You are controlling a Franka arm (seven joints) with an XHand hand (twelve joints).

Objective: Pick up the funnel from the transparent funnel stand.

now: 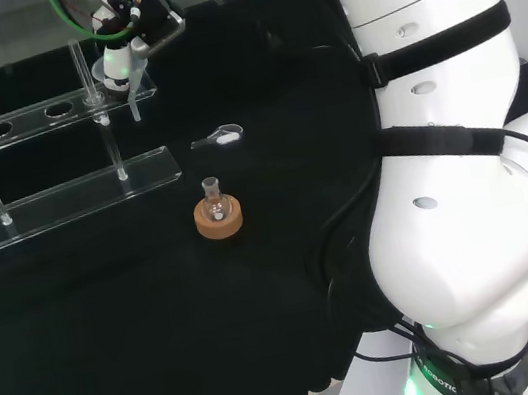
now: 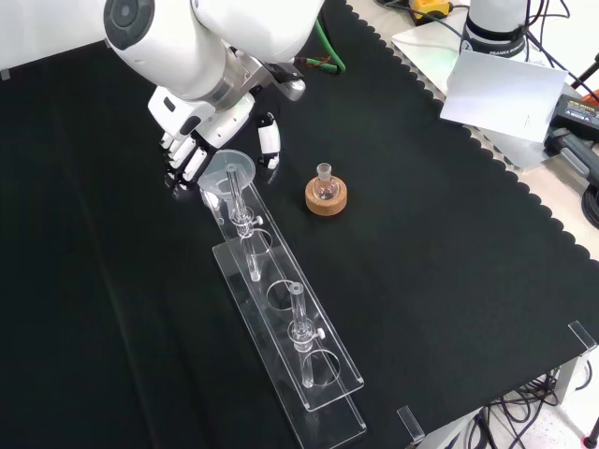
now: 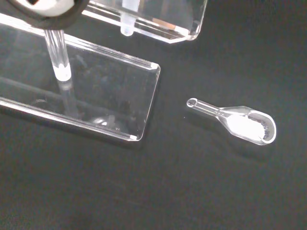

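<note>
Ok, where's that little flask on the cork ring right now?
In the front view the flask stands on its cork ring near the cloth's middle, right of the funnel stand and just right of the hand; the funnel sits at the stand's far end.

The hand [image 2: 201, 140] hangs at the funnel [image 2: 229, 174] seated in the clear stand [image 2: 323, 398].

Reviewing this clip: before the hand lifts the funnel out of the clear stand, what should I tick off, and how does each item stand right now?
1. Funnel seated in the end hole of the funnel stand: ok.
2. Hand at the funnel: ok.
3. Fingers closed round the funnel: cannot tell.
4. Stand upright on the cloth: ok.
5. Flask on cork ring clear of the hand: ok.
6. Glass scoop holding white powder, apart from the stand's base: ok.
</note>
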